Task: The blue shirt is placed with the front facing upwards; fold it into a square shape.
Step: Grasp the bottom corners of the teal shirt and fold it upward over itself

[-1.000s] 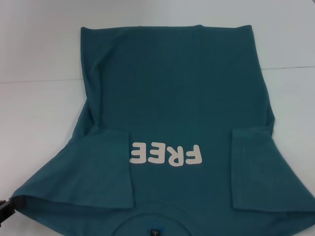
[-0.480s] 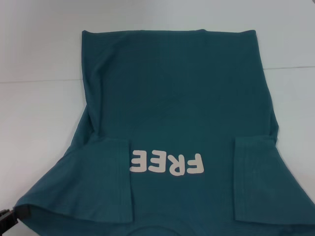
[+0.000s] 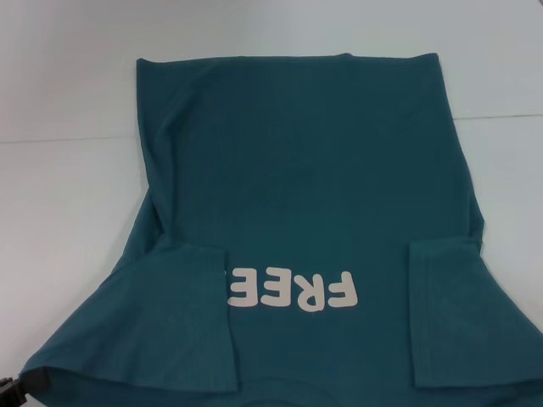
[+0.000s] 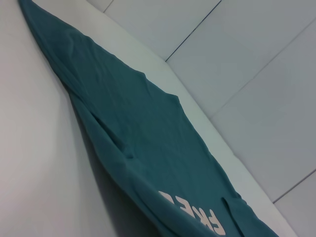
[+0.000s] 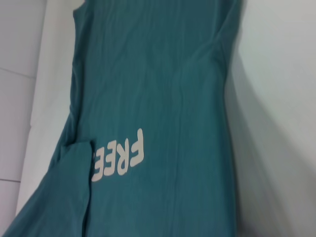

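Blue shirt (image 3: 297,186) lay print-up across the table (image 3: 68,195), hem at the far edge, both sleeves folded in. My left gripper (image 3: 10,390) sat at its near-left corner; it was gripping the cloth. Right gripper was out of view.

text: "FREE" in white block letters | on: front of the blue shirt (image 3: 305,170) | reads upside down from the head view | nothing else legible

The white table (image 3: 68,195) carries the blue shirt (image 3: 305,170).
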